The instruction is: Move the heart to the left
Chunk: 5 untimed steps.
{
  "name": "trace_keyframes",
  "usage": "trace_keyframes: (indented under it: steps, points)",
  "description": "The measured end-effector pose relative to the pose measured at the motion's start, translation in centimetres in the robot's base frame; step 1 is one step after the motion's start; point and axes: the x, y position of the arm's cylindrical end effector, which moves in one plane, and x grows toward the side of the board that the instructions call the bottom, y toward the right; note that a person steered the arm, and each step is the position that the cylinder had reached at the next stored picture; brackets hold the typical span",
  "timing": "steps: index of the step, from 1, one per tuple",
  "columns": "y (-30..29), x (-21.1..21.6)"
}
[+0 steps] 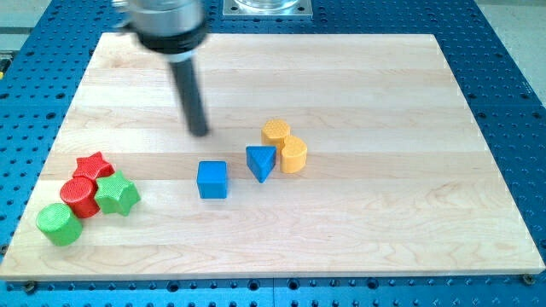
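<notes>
A yellow heart-like block [293,155] sits right of the board's middle, touching a yellow pentagon-like block [275,131] above and left of it. A blue triangle [261,162] lies just left of the heart, close to it. A blue cube [212,179] lies further left. My tip [199,132] is moving low over the board above the blue cube, well left of the yellow blocks and touching no block.
At the board's lower left is a tight cluster: a red star [93,165], a red cylinder [81,196], a green star [117,194] and a green cylinder [59,223]. The wooden board [384,222] lies on a blue perforated table.
</notes>
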Motion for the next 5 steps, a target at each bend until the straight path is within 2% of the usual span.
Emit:
trace_keyframes:
  steps: [1,2,4,5]
  points:
    - [11.6,-1.9]
    - [16.2,0.0]
    - [12.2,8.0]
    - [8.1,8.0]
